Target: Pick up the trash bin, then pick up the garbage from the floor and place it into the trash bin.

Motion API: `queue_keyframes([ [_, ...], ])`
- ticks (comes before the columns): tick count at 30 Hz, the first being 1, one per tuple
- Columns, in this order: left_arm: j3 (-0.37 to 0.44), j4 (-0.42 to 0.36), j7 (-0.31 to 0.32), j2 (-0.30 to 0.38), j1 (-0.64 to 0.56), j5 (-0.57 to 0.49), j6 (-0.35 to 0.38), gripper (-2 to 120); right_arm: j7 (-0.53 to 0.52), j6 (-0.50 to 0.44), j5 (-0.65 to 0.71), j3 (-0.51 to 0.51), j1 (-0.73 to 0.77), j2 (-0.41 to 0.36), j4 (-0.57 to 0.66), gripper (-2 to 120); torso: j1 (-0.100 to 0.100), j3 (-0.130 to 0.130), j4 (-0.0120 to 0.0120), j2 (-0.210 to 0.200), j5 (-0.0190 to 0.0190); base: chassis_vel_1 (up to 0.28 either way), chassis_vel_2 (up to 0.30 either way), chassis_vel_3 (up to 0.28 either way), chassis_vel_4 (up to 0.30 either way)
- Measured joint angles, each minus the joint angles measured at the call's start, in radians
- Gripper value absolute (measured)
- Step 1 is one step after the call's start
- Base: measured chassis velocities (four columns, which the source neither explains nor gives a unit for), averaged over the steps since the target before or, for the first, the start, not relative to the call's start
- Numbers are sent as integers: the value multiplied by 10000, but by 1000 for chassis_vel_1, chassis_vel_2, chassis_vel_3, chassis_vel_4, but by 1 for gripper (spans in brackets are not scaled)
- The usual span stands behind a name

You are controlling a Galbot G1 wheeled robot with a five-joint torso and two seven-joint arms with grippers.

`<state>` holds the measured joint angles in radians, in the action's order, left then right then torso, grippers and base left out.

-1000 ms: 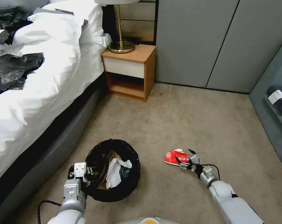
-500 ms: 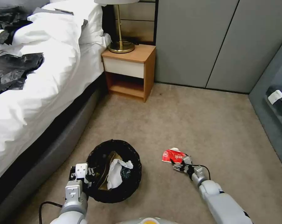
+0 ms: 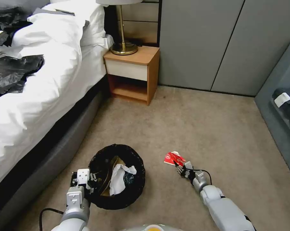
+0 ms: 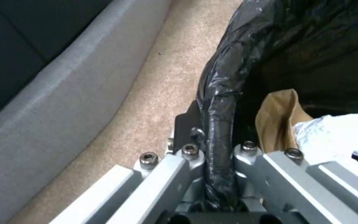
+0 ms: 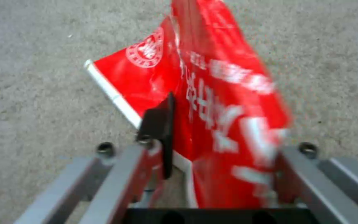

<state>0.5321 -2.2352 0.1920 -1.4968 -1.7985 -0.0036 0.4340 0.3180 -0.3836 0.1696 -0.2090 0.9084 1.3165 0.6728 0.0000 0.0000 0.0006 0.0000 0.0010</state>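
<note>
Right gripper point(image 3: 178, 167) closing on red-and-white packet point(image 3: 173, 158), right of trash bin point(image 3: 116, 175), bin rim clamped by left gripper point(image 3: 87, 182), brown paper bag point(image 4: 279, 116) and white tissue point(image 3: 119, 178) contained inside.

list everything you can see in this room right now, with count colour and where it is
round trash bin with glossy black liner bag: 1, black, on the carpet beside the bed, left of centre
brown paper bag: 1, brown, inside the bin
white crumpled tissue: 1, white, inside the bin
red-and-white plastic packet: 1, red with white print, between the right claw's fingers
bed with white duvet: 1, white on a grey base, left side
black plastic sheets: several, black and grey, on the bed
wooden nightstand: 1, brown with white drawer, by the bed's head
brass lamp: 1, gold, on the nightstand
left claw: 1, silver, clamped on the bin's rim
right claw: 1, silver, closing on the packet
</note>
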Motion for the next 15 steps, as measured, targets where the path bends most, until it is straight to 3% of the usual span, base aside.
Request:
queue_keyframes([
  [6,-4,1,0,2,-17,9,5,0,-9,-83,28,-2,20,-68,70,2,0,0,-1,0,-4,0,0,0,0],
  [15,6,-82,0,6,-68,25,14,0,-197,-117,201,33,255,-169,674,1,0,0,-8,0,-10,0,0,0,0],
])
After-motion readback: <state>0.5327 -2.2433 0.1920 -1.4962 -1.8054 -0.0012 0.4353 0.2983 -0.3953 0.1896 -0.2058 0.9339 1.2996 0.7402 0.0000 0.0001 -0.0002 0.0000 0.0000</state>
